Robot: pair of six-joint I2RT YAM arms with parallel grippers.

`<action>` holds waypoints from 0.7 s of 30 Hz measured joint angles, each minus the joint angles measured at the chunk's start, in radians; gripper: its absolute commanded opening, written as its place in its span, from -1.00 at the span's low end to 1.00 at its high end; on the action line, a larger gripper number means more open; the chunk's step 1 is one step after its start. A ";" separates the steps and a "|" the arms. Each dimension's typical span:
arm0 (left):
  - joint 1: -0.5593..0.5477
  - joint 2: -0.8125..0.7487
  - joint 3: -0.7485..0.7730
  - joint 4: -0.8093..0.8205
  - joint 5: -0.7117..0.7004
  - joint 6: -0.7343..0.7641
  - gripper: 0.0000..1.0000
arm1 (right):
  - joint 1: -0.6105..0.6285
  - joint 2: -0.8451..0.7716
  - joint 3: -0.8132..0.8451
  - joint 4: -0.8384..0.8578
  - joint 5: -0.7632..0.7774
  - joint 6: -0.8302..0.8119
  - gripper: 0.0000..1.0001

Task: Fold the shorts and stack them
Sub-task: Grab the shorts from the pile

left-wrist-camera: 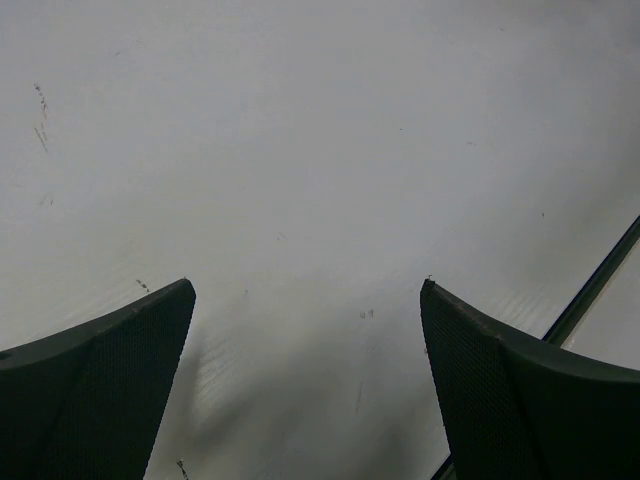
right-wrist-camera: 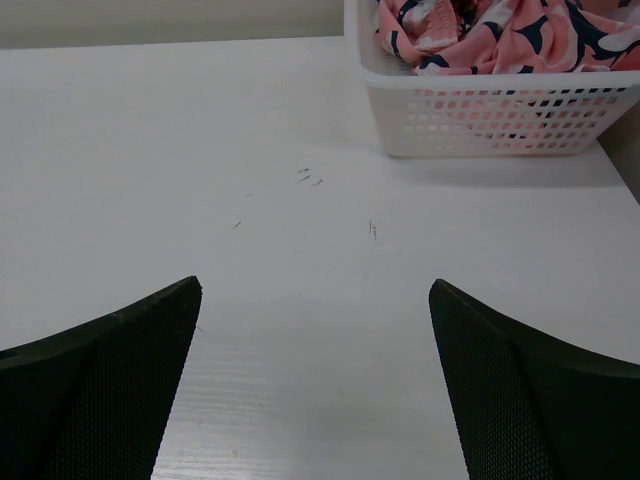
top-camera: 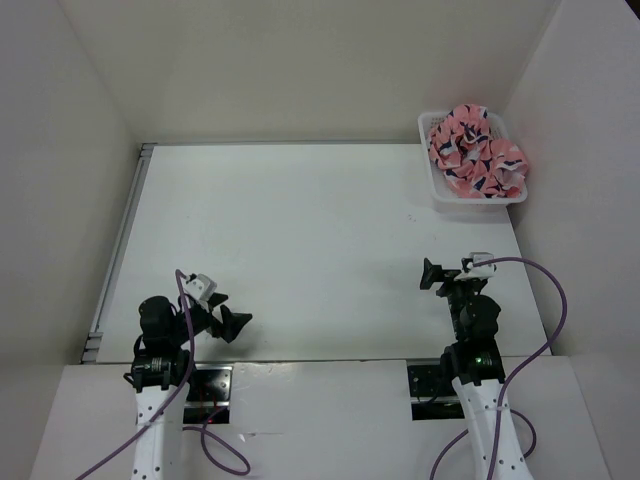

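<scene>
The salmon-pink shorts [top-camera: 474,150] with navy and white shapes lie bunched in a white mesh basket [top-camera: 448,194] at the far right of the table. They also show in the right wrist view [right-wrist-camera: 500,30], heaped above the basket's wall [right-wrist-camera: 480,120]. My left gripper [top-camera: 228,318] is open and empty near the table's front left, over bare white table [left-wrist-camera: 310,330]. My right gripper [top-camera: 432,276] is open and empty near the front right, well short of the basket, over bare table [right-wrist-camera: 315,330].
White walls enclose the table on the left, back and right. A metal rail [top-camera: 120,250] runs along the table's left edge. The table's front edge [left-wrist-camera: 590,290] shows as a dark line in the left wrist view.
</scene>
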 measured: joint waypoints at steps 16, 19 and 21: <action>0.000 0.000 0.000 -0.010 0.058 0.000 1.00 | 0.000 0.000 0.000 0.005 -0.142 -0.164 0.99; 0.000 0.000 0.001 -0.007 0.087 0.000 1.00 | 0.000 0.000 0.022 -0.010 -0.319 -0.451 0.99; -0.001 0.000 0.001 0.030 0.085 0.000 1.00 | 0.001 0.000 0.037 -0.025 -0.406 -0.693 0.99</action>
